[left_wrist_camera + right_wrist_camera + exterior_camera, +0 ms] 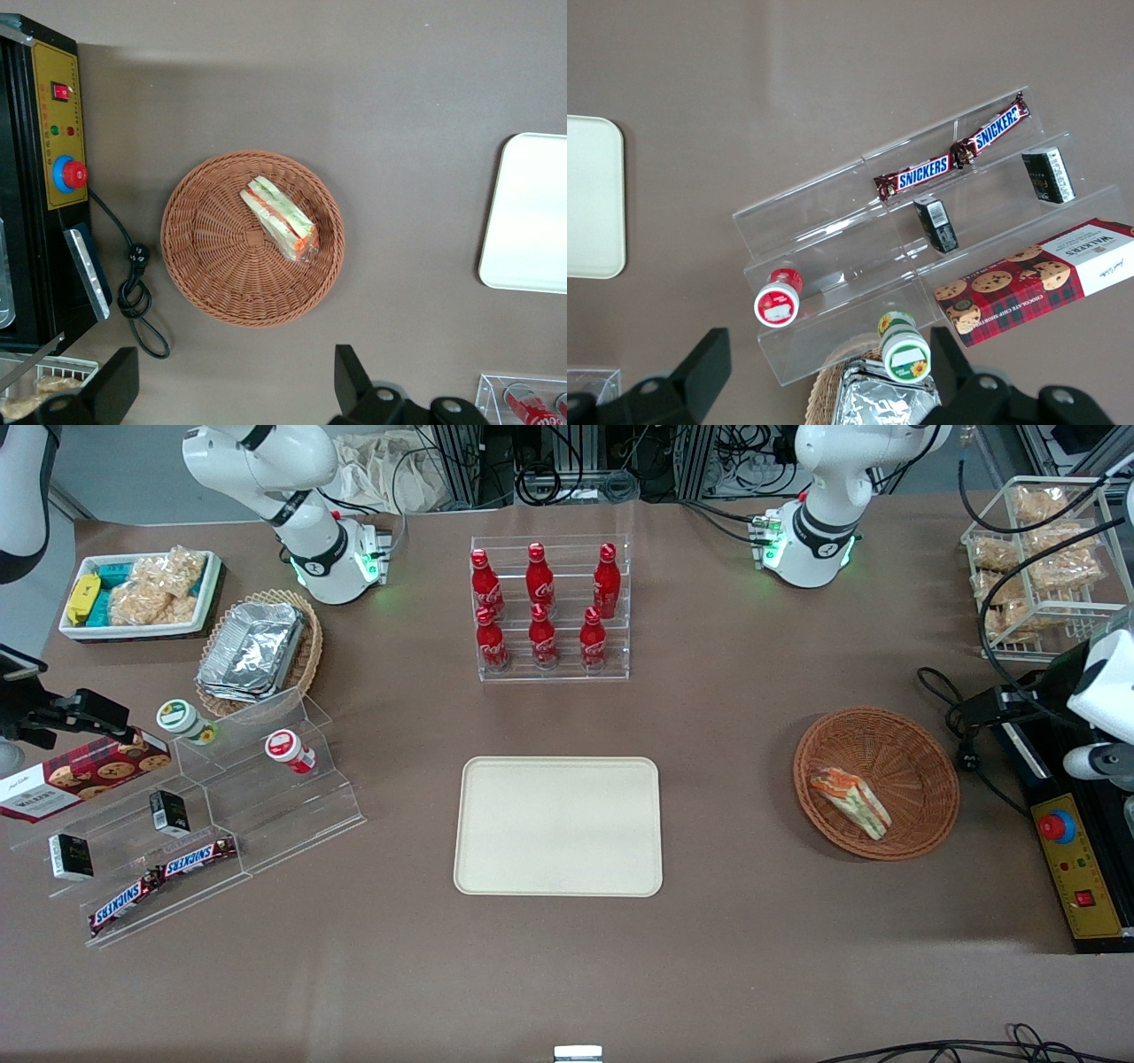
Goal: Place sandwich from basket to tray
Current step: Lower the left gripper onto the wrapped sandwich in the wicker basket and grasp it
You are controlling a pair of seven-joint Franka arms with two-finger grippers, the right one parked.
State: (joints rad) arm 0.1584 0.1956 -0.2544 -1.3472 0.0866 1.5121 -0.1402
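1. I read "SNICKERS" on the two bars [164, 877] lying on the lowest step of the clear stepped display [266, 797], toward the parked arm's end of the bench [709, 691].
2. I read "Walkers" on the red tartan cookie box [80, 775] beside that display.
3. The six red bottles [542, 607] in the clear rack carry white Coca-Cola script.
4. The sandwich [280, 218] is a clear-wrapped white-bread wedge with orange and green layers; it lies on its side in the basket [213, 266].
5. The tray [558, 825] sits bare, well apart from the basket.
6. My tool [232, 390] hangs above the bench beside the basket, fingers [352, 376] wide apart, gripping nothing.
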